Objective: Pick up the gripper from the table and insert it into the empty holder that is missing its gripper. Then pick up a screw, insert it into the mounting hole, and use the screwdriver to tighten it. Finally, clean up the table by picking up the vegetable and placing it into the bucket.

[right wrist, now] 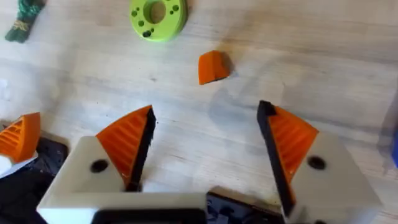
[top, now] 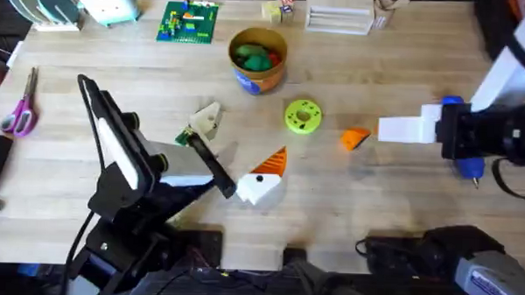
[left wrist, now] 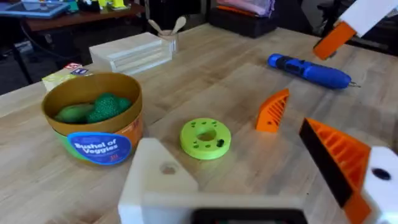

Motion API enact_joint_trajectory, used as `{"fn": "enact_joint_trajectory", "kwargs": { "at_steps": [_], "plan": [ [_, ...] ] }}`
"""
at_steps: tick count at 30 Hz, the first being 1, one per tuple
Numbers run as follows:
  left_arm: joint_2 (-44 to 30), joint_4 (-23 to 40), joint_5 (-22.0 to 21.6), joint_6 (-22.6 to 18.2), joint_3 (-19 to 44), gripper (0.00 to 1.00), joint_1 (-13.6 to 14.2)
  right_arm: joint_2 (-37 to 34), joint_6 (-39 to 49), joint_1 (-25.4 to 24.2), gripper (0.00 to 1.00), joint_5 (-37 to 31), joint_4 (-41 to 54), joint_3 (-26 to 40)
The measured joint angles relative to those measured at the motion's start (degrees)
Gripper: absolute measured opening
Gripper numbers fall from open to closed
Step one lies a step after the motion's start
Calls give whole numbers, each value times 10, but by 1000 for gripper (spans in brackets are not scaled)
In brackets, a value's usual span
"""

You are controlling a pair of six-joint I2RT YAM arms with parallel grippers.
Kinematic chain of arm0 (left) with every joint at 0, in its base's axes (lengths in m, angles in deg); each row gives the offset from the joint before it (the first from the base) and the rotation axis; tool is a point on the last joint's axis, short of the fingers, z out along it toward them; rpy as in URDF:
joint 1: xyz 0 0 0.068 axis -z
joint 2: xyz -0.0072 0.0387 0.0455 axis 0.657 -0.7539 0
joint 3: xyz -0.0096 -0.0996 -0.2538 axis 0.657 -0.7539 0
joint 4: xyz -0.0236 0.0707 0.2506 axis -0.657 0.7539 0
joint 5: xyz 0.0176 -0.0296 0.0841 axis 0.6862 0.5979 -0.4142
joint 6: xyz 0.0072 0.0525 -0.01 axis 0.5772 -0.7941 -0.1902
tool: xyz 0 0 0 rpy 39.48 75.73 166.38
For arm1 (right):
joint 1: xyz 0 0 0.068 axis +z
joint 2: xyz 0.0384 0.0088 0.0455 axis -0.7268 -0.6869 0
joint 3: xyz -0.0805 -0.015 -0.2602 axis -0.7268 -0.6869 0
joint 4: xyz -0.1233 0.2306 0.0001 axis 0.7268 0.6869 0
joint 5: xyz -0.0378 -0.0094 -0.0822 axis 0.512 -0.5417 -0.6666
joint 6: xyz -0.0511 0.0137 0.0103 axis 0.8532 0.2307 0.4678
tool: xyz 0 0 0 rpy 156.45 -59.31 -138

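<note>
The orange gripper (top: 356, 138) (left wrist: 273, 111) (right wrist: 212, 66) lies on the table just in front of my open right gripper (top: 381, 128) (right wrist: 206, 112). My left gripper (top: 236, 145) (left wrist: 230, 146) is open. One of its fingers is the bare cream holder (top: 207, 118) (left wrist: 158, 177); the other carries an orange pad. The dark-green vegetable (top: 182, 138) (right wrist: 25, 14) lies beside the holder. Partly under my right arm lies the blue screwdriver (top: 452, 103) (left wrist: 309, 70). Green toys fill the tan bucket (top: 258, 60) (left wrist: 93, 118). The screw is in a hole of the yellow-green disc.
A yellow-green disc (top: 302, 115) (left wrist: 205, 137) (right wrist: 158, 15) sits between the bucket and the orange gripper. A green brick plate (top: 188, 20) and a clear box (top: 340, 14) stand at the back. Scissors (top: 20, 111) lie at the left edge.
</note>
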Motion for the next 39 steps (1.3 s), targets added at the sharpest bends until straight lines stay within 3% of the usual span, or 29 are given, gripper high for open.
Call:
{"fn": "enact_joint_trajectory", "kwargs": {
  "at_steps": [6, 11, 17, 24, 29, 32, 36, 39],
  "plan": [
    [0, 0, 0, 0, 0, 991, 0, -73, 41, 14, 986, 24, -19, 0],
    [0, 2, 0, 0, 0, 991, 0, -127, 71, 68, 986, -22, -20, 0],
    [0, 2, 0, 0, 0, 991, 0, -204, 80, 96, 962, -47, -45, 0],
    [0, 2, 0, 0, 0, 991, 0, -273, 81, 99, 758, -56, -78, 0],
    [0, 2, 0, 0, 0, 991, 0, -295, 92, 99, 552, -59, -84, 0],
    [0, 2, 0, 0, 0, 991, 0, -298, 96, 99, 310, -60, -92, 0],
    [0, 2, 0, 0, 0, 991, 0, -298, 98, 99, 60, -63, -111, 0],
    [0, 2, 0, 0, 0, 991, 0, -298, 98, 99, 14, -63, -112, 0]
  ]
}}
